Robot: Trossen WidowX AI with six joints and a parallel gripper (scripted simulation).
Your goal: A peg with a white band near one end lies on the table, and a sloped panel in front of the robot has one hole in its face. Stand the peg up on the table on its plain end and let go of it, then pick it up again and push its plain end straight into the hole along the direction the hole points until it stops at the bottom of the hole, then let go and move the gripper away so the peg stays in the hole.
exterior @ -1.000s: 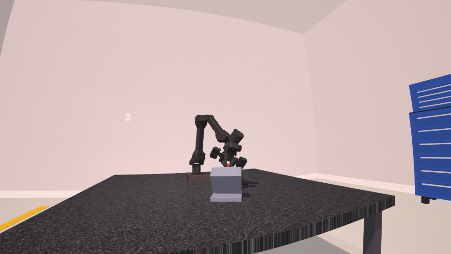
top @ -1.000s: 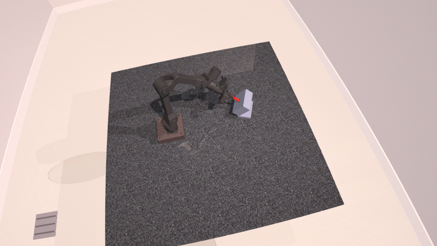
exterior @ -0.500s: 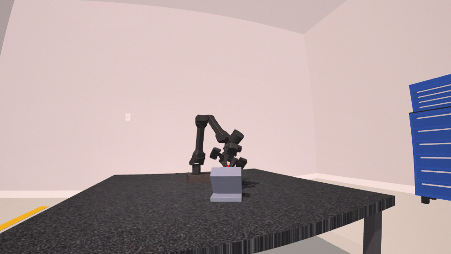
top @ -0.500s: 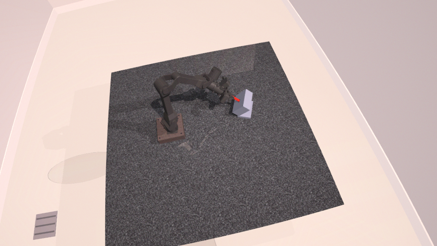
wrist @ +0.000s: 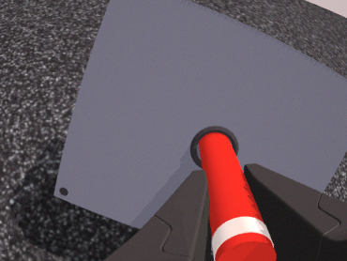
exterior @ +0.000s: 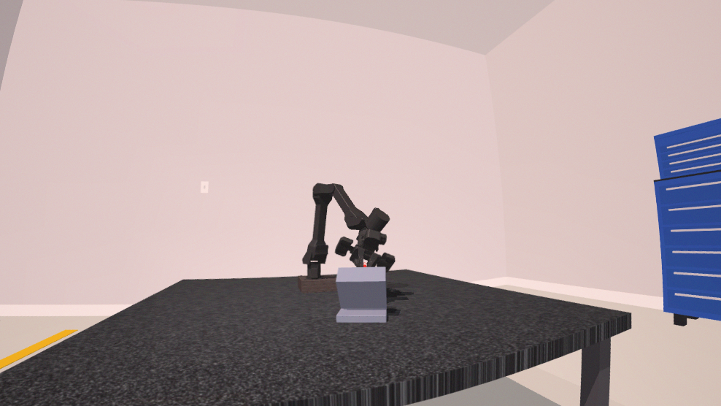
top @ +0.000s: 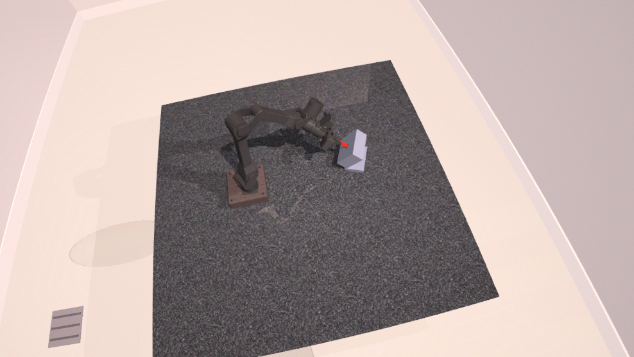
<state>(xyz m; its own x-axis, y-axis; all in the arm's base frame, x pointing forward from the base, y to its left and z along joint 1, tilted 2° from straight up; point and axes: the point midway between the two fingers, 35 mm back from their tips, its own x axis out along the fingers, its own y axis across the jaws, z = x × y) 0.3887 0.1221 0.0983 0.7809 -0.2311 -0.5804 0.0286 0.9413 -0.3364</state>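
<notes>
Top view, clock directions from the gripper (top: 338, 140) (exterior: 365, 263) (wrist: 225, 170), 12 at the upper edge: the sloped panel block (top: 348, 151) (exterior: 360, 295) (wrist: 136, 94) obstructs 3 to 4 o'clock; the arm's forearm (top: 276, 117) (exterior: 345, 203) bars 10. Passage is available above the table (top: 310, 248) (exterior: 252, 348) from 5 to 7. Wrist view: the red peg (top: 344, 144) (exterior: 365, 265) (wrist: 228, 188) fills the finger gap and occupies the hole's mouth (wrist: 193, 149).

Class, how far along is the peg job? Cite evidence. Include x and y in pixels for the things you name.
Apparently done: the peg (top: 343, 144) (exterior: 365, 265) (wrist: 229, 188) is off the table, plain end foremost. In hand: the gripper (top: 339, 140) (exterior: 365, 263) (wrist: 225, 179) grips it, lined up at the hole's ring (wrist: 193, 149). Left: seating it fully, releasing, withdrawing. Whether it was stood up first, these views cannot tell.
</notes>
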